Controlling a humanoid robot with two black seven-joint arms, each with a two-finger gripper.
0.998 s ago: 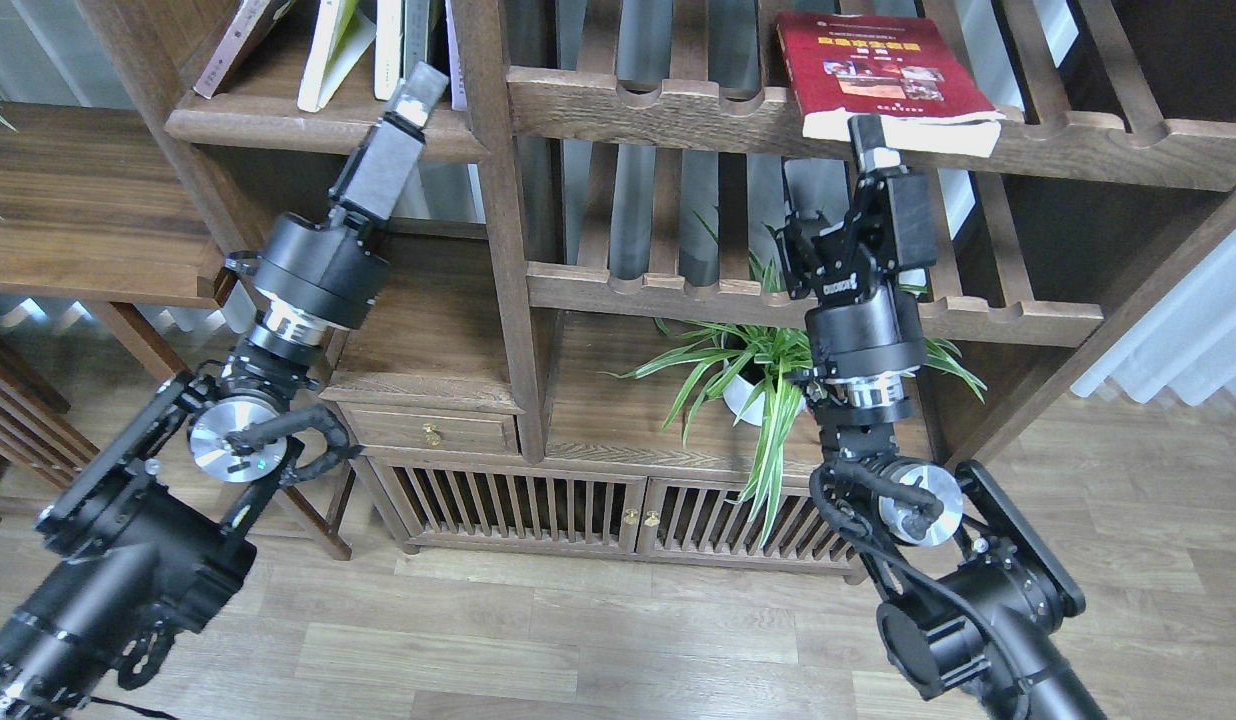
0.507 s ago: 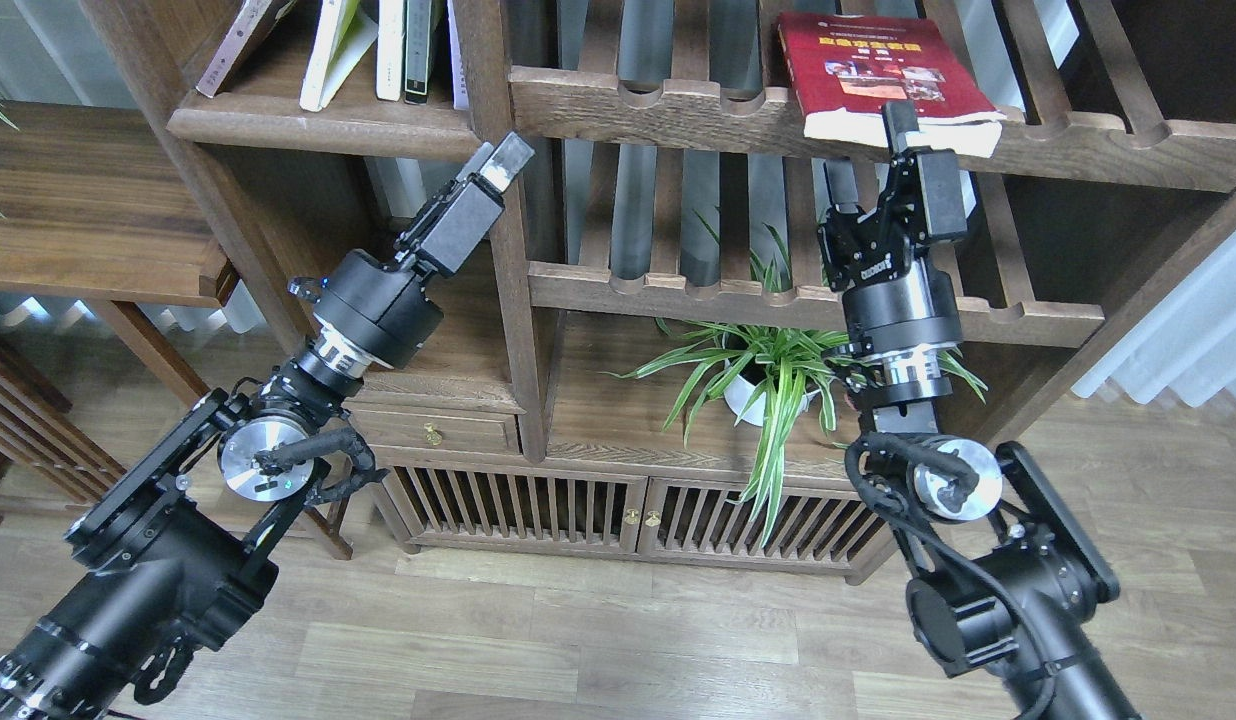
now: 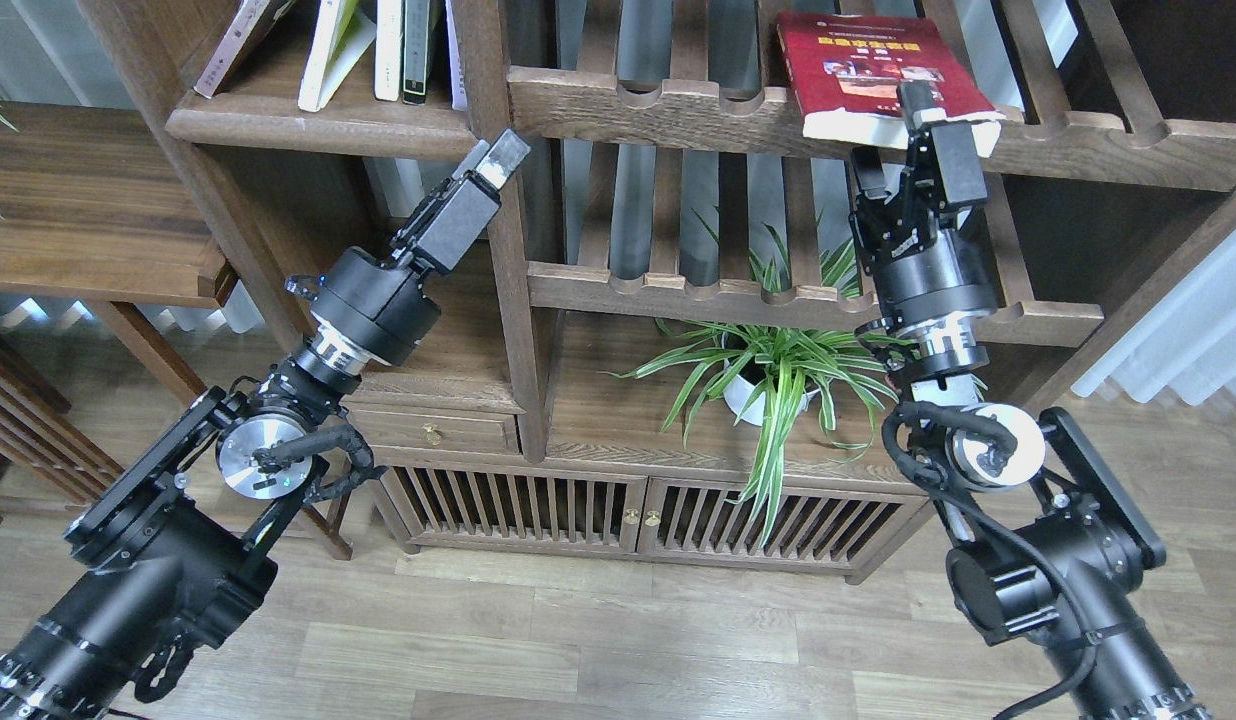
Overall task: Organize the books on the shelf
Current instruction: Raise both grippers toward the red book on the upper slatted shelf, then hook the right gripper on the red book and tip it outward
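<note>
Head view: red book [image 3: 871,70] lay flat on upper slatted rack [image 3: 678,110], front edge overhanging rail. Right gripper [image 3: 918,110] raised at that edge, one finger over cover; grip not discernible. Left gripper [image 3: 498,165] before bookcase post [image 3: 503,250], below shelf [image 3: 318,125] with upright books [image 3: 378,45]; fingers indistinguishable, holding nothing visible.

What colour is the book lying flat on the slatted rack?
The book is red, with a yellow title and small photos on its cover; the head view shows it.
</note>
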